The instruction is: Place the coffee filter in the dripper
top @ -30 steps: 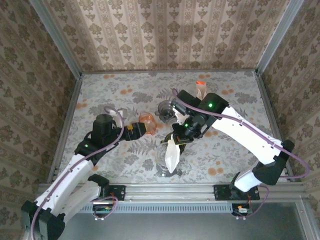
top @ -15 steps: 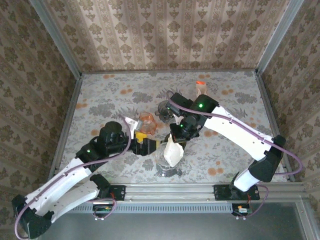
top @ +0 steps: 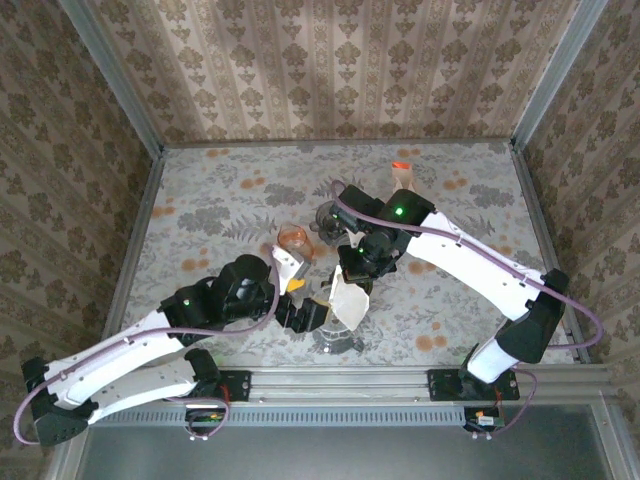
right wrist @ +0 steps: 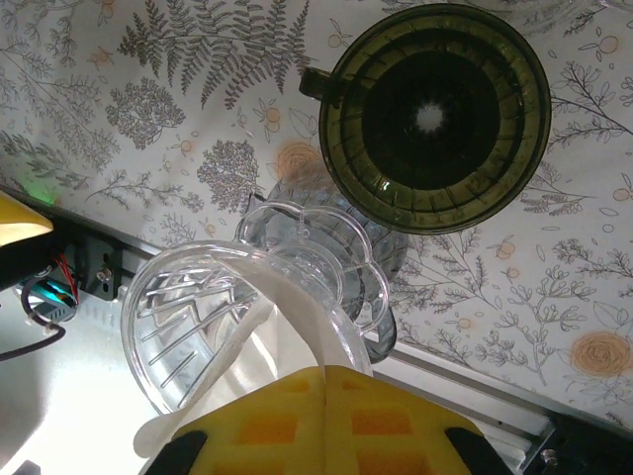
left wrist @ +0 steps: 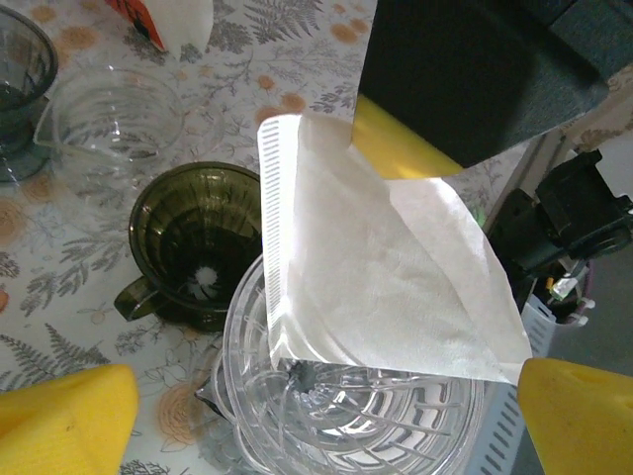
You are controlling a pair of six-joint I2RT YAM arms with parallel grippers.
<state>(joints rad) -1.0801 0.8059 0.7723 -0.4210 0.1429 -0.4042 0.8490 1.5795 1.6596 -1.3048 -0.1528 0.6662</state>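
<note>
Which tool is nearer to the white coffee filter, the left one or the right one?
Right. The right tool is shut on the coffee filter, holding it over the clear dripper. The left tool is open close beside it, not gripping.

Quick tally from my end: there was one paper filter (left wrist: 386,267), one clear dripper (left wrist: 356,435), one clear ribbed cup (left wrist: 114,124), one green cup (left wrist: 198,242), one smoky grey dripper (top: 325,220), one orange dripper (top: 293,240) and one orange-ended packet (top: 401,175). Couldn't tell if the orange one was that same ribbed cup.
</note>
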